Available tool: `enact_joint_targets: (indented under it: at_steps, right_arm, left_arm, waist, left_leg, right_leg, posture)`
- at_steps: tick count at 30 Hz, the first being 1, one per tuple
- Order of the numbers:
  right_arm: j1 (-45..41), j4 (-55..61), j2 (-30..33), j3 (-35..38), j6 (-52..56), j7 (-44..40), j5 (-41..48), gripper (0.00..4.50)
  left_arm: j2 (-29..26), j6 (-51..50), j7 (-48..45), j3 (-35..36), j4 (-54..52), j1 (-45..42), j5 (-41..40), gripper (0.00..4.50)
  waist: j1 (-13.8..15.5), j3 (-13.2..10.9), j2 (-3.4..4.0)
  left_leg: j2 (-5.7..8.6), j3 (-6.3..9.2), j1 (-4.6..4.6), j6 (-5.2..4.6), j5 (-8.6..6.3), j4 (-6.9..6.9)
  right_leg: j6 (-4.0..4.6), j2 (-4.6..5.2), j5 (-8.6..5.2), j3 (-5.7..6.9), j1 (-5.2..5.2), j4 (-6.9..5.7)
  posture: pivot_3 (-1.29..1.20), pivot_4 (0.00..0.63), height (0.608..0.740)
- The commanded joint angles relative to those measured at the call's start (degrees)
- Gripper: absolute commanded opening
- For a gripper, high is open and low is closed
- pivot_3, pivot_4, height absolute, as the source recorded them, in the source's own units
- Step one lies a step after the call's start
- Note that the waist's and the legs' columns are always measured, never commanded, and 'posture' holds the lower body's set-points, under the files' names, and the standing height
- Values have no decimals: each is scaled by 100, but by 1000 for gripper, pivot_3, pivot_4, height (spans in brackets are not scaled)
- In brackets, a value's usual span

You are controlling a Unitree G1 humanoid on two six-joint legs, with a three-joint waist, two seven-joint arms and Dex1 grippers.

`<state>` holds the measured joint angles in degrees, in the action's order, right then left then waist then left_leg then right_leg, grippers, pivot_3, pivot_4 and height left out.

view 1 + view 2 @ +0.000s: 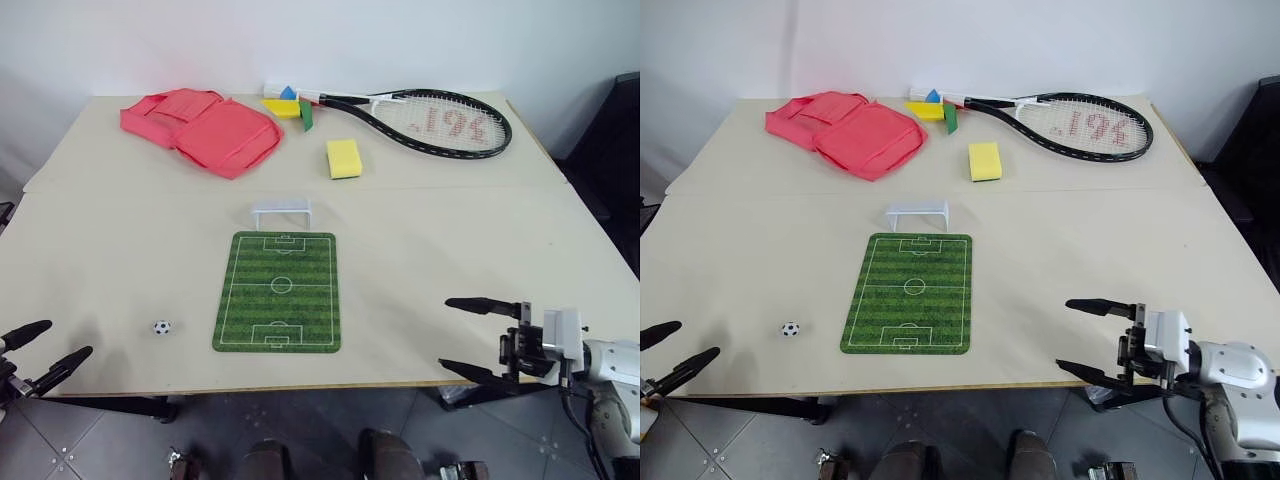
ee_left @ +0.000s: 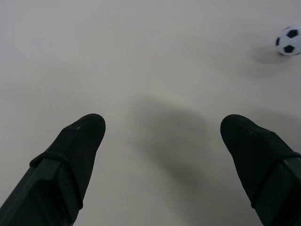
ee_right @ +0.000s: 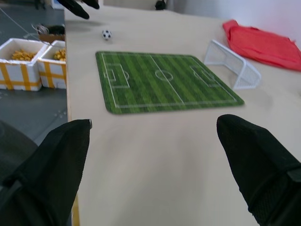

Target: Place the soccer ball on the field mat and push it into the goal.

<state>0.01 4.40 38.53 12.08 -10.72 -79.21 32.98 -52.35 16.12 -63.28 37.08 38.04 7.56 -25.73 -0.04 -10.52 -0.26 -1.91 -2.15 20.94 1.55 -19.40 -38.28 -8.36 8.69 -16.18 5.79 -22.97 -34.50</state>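
while the soccer ball [image 1: 162, 327] sits bare on the table [image 1: 120, 250] near its front edge, just off the left long side of the field mat [image 1: 279, 291], the left gripper [image 1: 40, 353] hovers at the table's front left corner with its two black fingers spread wide and nothing between them. the right gripper [image 1: 470, 337] hangs at the front edge toward the right corner, jaws likewise apart and empty, pointing across toward the mat. the goal [image 1: 281, 211] stands just beyond the mat's far short edge, mouth facing the pitch.

the risk lies in the ball's size (it is far smaller than the yellow sponge [image 1: 343, 158] up the table): wide fingers closing on something so small and round could squeeze it out sideways, and from this spot a stray roll would likely carry it over the front edge to the floor. a fingertip brushing it on approach could do the same. once it is on the mat, a push struck off-centre could send it past a post, or nudge the light goal frame out of place.
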Motion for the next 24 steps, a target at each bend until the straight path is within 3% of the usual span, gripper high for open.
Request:
enact_joint_targets:
  at_steps: [1,15,24]
  right_arm:
    - [-192,254,-223,-145,185,155,267,4500]
    - [-958,1617,-1151,-870,1161,321,1544,4500]
    - [-972,1610,-1018,-879,1184,-29,1383,4500]
  left_arm:
    - [14,30,4,150,-191,28,-115,4470]
    - [389,-842,-1159,-215,-1532,181,-733,4470]
    - [657,-860,-1437,-468,-1990,34,-746,4470]
  waist:
    - [4,0,0]
    - [-10,2,-3]
    - [-3,3,-5]
  left_leg:
    - [0,0,1,0,0,0]
    - [-4,-2,1,0,-12,-15]
    - [-7,-1,17,-9,-35,-72]
  right_leg:
    - [0,0,0,0,0,0]
    - [3,-2,-1,1,-4,-14]
    - [4,-3,-1,0,-3,-30]
  posture:
    - [0,150,740]
    - [0,150,740]
    - [0,150,740]
